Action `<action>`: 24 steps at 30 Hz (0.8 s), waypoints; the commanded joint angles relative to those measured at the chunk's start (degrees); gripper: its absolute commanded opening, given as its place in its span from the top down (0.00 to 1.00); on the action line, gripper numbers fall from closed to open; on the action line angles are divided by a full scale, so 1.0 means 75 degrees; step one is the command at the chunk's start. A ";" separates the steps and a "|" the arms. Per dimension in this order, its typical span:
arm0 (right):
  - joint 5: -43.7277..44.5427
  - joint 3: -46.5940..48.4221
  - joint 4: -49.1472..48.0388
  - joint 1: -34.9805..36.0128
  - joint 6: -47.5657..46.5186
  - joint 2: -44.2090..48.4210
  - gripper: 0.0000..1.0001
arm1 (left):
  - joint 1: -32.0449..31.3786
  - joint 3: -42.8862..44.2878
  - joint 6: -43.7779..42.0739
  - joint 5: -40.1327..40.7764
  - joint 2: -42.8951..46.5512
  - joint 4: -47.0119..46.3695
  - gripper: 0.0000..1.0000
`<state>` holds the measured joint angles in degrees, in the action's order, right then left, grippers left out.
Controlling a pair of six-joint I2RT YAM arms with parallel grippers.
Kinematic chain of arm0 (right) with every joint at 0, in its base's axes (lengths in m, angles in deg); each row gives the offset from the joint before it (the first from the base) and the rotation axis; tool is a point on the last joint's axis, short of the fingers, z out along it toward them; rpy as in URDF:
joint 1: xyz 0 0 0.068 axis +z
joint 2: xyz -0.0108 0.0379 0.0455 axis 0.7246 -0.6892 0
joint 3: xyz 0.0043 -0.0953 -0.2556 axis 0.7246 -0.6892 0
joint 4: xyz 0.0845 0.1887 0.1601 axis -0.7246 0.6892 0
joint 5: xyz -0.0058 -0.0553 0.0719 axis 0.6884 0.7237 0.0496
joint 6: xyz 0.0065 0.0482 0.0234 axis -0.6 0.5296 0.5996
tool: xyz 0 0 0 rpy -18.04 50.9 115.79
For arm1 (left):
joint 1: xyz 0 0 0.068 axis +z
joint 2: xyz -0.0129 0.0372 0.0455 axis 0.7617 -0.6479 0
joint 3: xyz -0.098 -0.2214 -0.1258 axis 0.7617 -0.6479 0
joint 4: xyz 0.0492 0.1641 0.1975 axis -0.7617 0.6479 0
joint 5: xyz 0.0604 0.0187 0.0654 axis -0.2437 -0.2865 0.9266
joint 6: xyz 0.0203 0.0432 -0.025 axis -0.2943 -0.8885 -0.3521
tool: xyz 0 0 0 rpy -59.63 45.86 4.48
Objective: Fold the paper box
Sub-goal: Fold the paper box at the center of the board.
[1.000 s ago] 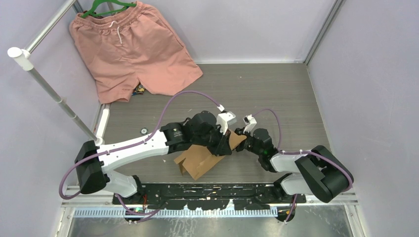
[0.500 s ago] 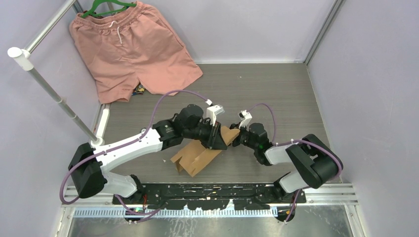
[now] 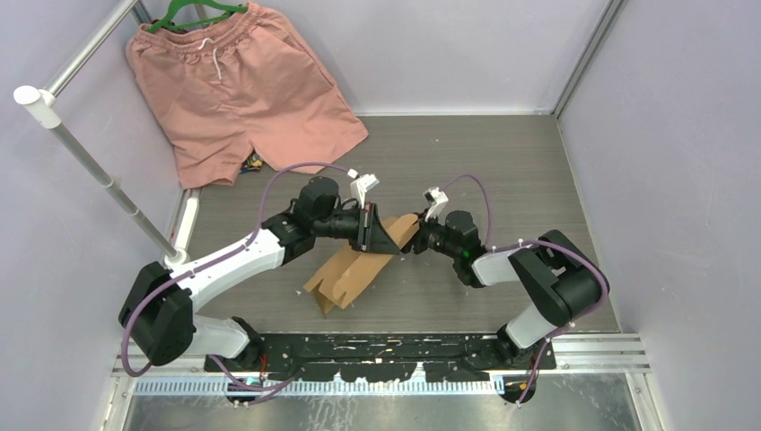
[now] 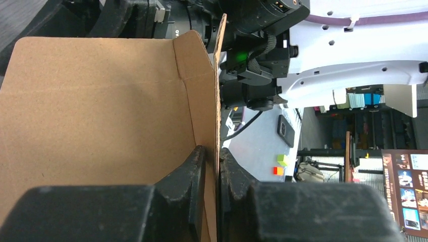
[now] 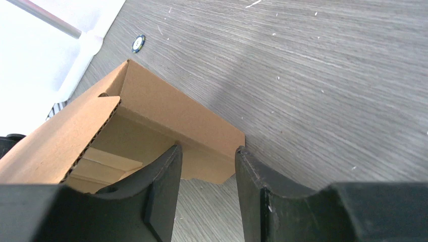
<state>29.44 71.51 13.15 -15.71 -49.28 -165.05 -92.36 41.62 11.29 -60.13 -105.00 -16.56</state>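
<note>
Slippage looms: the left gripper (image 4: 213, 154) pinches just one thin wall of the paper box (image 3: 345, 274), which sits between both grippers. The right gripper (image 5: 206, 164), jaws apart at a flap, could crush it on closing.

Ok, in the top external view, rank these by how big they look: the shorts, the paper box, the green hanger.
1. pink shorts, clearly the largest.
2. paper box, partly hidden, so it may look smaller than it is.
3. green hanger, smallest; only a thin part shows, cut off by the frame edge.
</note>
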 commanded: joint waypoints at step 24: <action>-0.1288 0.1784 0.0221 0.0346 -0.0713 -0.1215 0.51 | 0.1341 -0.0991 0.1343 -0.1939 -0.0146 -0.2471 0.84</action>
<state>22.56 81.63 17.10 -15.10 -52.60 -173.60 -83.61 34.93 20.34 -70.62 -105.81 -29.65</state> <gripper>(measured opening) 0.489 0.156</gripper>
